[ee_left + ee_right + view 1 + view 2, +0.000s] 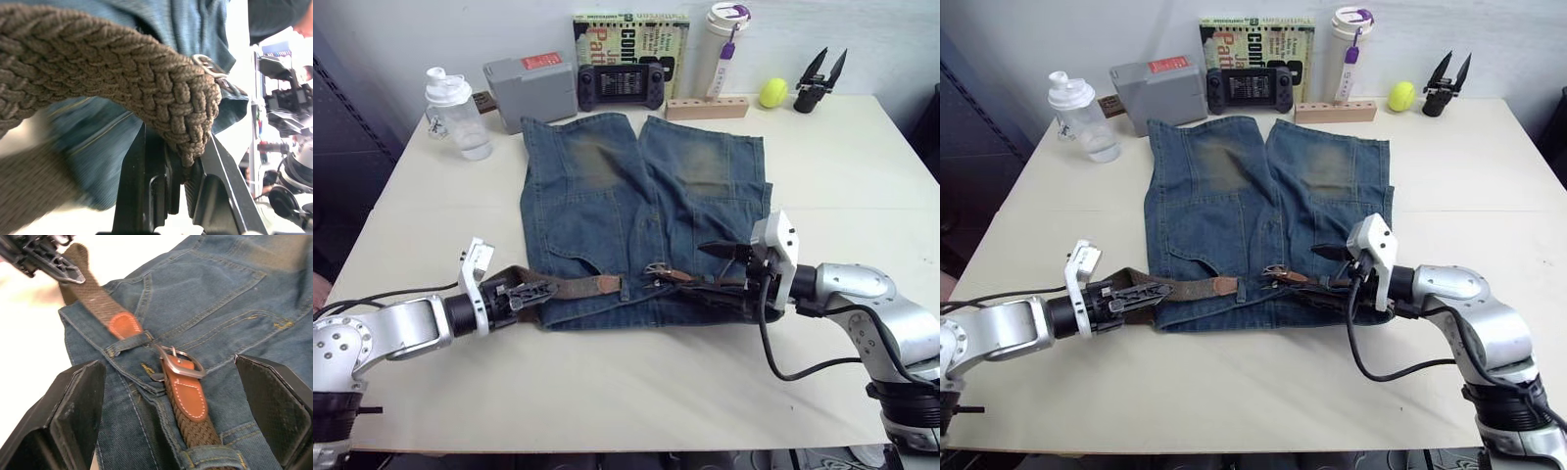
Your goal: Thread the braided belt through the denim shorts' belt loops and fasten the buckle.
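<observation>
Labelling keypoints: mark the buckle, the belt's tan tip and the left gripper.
the buckle [180,363], right wrist view, metal frame.
tan tip [124,326], right wrist view, leather middle.
left gripper [530,290], left eye view, between fingertips, shut on the braided belt [122,68].

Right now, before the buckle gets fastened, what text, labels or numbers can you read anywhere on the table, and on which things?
"CONF": large letters on the yellow-green book standing at the table's far edge; its other words are partly hidden and not readable.
Red label on the grey box: too small to read.
Print on the clear plastic shaker bottle: blurred, unreadable.
Screen of the black handheld game console: unreadable.
</observation>
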### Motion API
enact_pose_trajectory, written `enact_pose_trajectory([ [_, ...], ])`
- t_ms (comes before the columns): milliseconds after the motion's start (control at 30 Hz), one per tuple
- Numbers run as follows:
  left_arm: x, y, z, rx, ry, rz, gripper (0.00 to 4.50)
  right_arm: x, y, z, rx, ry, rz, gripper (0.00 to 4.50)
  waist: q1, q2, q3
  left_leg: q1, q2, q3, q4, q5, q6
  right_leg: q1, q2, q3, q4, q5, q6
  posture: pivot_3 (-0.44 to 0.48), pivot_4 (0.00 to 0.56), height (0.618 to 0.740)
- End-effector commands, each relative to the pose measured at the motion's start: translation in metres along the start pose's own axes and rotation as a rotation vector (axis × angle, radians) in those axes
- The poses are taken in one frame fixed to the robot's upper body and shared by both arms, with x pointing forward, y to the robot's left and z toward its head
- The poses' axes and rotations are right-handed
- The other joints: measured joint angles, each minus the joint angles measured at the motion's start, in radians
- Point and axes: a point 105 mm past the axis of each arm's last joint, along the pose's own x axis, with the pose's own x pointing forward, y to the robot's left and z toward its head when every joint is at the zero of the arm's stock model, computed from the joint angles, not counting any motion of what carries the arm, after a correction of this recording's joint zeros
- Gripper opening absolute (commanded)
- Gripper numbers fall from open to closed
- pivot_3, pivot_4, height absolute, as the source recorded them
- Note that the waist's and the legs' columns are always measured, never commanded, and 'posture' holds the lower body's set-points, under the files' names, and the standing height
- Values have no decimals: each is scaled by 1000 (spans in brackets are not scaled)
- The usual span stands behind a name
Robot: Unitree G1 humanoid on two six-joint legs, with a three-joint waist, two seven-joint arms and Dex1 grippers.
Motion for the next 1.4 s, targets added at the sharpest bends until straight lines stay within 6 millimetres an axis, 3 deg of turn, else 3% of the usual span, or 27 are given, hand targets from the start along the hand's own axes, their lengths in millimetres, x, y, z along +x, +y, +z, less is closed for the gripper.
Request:
enact_pose_trajectory([
  [33, -1, 1, 0, 14, 70, 31, 0, -1, 5, 11, -47, -17, 26, 4468, -1, 0, 0, 0, 0, 0, 0, 0, 0, 0, 0, 0, 0, 0, 0, 0, 150, 731],
  [333, -20, 6, 18, 35, 154, 100, 0, -1, 10, 12, -39, -26, 35, 4468, 0, -2, 1, 0, 0, 0, 0, 0, 0, -1, 0, 0, 1, -1, 1, 0, 150, 731],
  [833, -2, 2, 28, 22, 169, 88, 0, 1, 18, 11, -19, -45, 22, 4468, -1, -2, 1, 0, 0, 0, 0, 0, -1, -1, 0, 0, 2, -1, 2, 0, 150, 731],
  [1067, 15, -2, 32, 26, 173, 74, 0, 0, 18, 9, -9, -45, 12, 4468, 2, -3, 2, 0, 0, -1, 1, 0, -1, -1, 0, 0, 4, -1, 2, 0, 150, 731],
  [1400, 52, -8, 16, 103, 258, 19, 0, -2, 18, 8, -20, -35, -6, 4468, 1, -3, 2, 0, -1, 0, 1, 1, -1, -1, -1, -1, 5, -1, 2, 0, 150, 731],
])
